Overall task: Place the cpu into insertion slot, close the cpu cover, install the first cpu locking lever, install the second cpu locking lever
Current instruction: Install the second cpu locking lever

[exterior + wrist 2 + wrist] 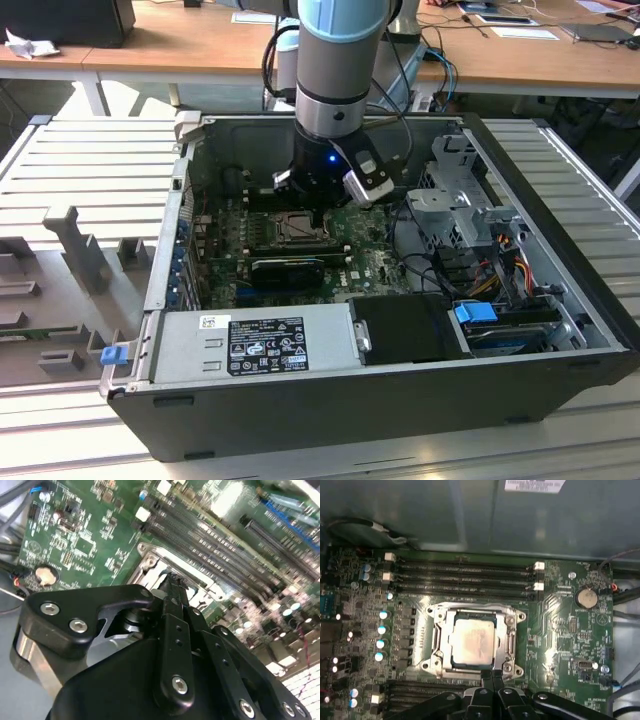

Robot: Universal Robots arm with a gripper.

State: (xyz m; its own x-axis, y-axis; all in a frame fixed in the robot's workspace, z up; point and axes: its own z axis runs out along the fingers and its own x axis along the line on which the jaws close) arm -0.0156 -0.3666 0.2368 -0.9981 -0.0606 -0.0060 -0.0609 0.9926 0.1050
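In the first wrist view the black jaws stand nearest, pressed narrow with their tips together and nothing between them, right at the near edge of the socket. Just beyond the tips lies the cpu, its pale grey top flat and square inside the socket, with the cpu cover lying down around it as a silvery frame, the chip showing through the open window. Whether the locking levers along the frame are latched cannot be told. Past the socket run long dark memory slots, and to one side of them a round coin battery sits on the green motherboard. In the second wrist view the same narrow tips rest against or just above the corner of the socket's metal frame, with the memory slots stretching away behind and the coin battery off on the board. In the exterior view the arm reaches straight down into the open computer case, its gripper over the socket near the middle of the board. The case lies on its side on a ribbed grey desk, with a labelled power supply along the case's near edge and a drive cage toward the exterior view's right. Wooden desks stand farther back.
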